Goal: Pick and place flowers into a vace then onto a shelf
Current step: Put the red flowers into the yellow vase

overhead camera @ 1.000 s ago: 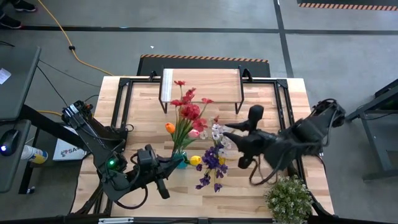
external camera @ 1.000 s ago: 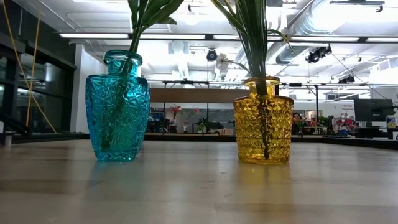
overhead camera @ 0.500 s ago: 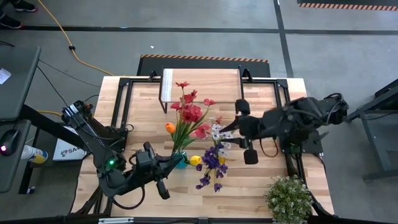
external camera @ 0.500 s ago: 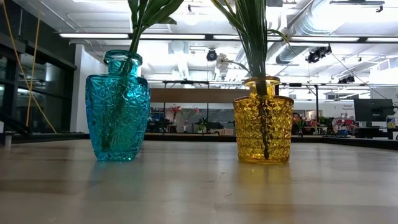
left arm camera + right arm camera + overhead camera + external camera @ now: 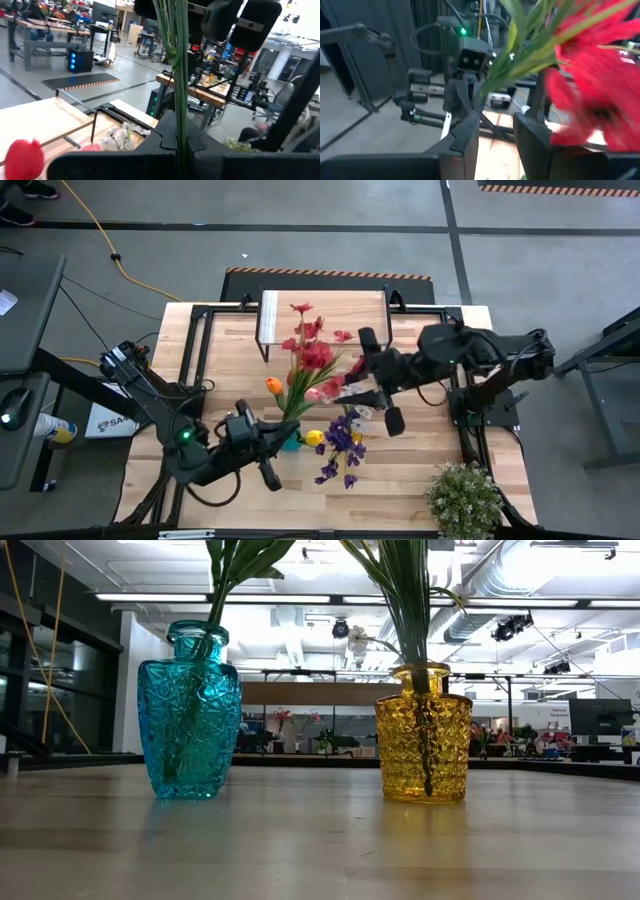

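Desk point(image 5: 400, 470) reads to me as light planked wood, smooth, satin sheen. Shelf point(image 5: 322, 313) same pale wood top, thin matt black metal legs. Teal vase point(image 5: 189, 712) and amber vase point(image 5: 422, 733) are glossy cut glass (faceted pattern). Flowers point(image 5: 312, 358) look fabric-like, plastic stems. Arms I'm driving: matt black.

No lettering anywhere here can be read clearly.

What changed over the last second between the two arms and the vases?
The right gripper rose a little and shifted slightly toward the red flowers, fingers apart, holding nothing visible. The left gripper stayed shut on the stems at the teal vase. The yellow vase and shelf did not move.
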